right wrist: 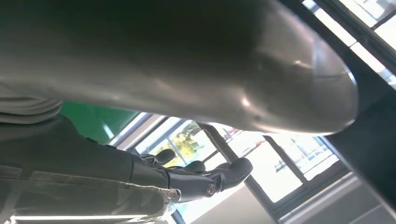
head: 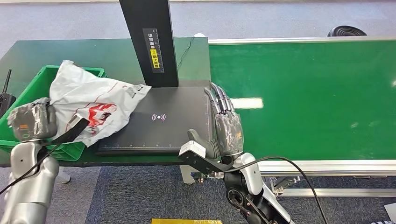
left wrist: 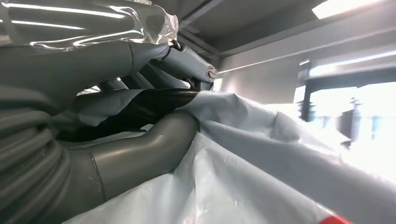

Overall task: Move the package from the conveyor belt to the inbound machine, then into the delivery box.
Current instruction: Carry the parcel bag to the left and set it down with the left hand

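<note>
Left hand (left wrist: 116, 140) on crumpled grey-white, perhaps red-printed package (head: 95, 105).

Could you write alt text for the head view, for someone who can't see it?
The robot's left hand holds a white plastic package that drapes from a green box onto a flat black scanner pad. Its right hand rests open, fingers straight, between the pad and a bare green conveyor belt.

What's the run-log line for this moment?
left robot hand: grips white plastic mailer package over green plastic crate | right robot hand: open, beside flat black inbound machine | green conveyor belt
</note>
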You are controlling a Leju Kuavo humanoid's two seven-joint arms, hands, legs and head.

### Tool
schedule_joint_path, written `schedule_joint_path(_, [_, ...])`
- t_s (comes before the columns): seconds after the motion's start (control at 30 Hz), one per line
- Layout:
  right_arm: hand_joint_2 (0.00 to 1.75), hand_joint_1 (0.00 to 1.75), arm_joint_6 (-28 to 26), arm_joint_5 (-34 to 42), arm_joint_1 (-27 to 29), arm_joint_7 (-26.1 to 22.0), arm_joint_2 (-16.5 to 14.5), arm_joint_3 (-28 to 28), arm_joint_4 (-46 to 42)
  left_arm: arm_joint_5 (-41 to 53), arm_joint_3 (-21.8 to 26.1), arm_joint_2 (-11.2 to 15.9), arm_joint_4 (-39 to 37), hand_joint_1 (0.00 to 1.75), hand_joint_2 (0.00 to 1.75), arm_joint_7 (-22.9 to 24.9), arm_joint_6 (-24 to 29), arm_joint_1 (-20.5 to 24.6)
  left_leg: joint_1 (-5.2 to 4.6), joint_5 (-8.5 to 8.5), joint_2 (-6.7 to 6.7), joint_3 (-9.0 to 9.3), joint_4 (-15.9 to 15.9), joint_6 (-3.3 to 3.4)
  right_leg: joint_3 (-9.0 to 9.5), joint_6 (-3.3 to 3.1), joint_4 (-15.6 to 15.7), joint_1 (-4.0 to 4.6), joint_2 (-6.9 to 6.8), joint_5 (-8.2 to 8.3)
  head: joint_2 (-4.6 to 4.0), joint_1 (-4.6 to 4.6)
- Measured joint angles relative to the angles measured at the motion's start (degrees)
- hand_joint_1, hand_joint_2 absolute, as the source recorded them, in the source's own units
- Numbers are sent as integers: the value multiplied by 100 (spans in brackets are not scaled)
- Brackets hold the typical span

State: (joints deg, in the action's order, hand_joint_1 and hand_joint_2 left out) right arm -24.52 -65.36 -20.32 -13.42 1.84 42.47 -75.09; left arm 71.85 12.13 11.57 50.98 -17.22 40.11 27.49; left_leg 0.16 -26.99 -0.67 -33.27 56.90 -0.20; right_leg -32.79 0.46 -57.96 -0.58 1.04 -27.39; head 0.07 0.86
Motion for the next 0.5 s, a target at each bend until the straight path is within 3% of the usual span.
schedule_joint_path(0.27, [0,0,-133,-156,282,-25,6,-63,10,85,1352,137,-353,175,175,-368,0,-287,0,0,-2,-5,0,0,-1,0,1,-1,-1,-1,0,2])
schedule_joint_path(0.43, [0,0,-145,-292,418,44,3,-108,-7,144,1851,132,-422,175,175,-567,0,-335,0,0,-5,-4,0,0,-2,0,1,0,-2,-1,0,1])
schedule_joint_path(0.47, [0,0,-143,-312,448,63,2,-117,-20,158,1907,127,-428,166,175,-585,0,-334,0,0,-5,-4,0,0,-2,0,1,0,-2,-1,0,1])
schedule_joint_path(0.5, [0,0,-139,-332,481,78,2,-127,-38,170,1953,119,-431,122,175,-596,0,-335,0,0,-4,-4,0,0,-2,0,1,0,-2,0,0,1])
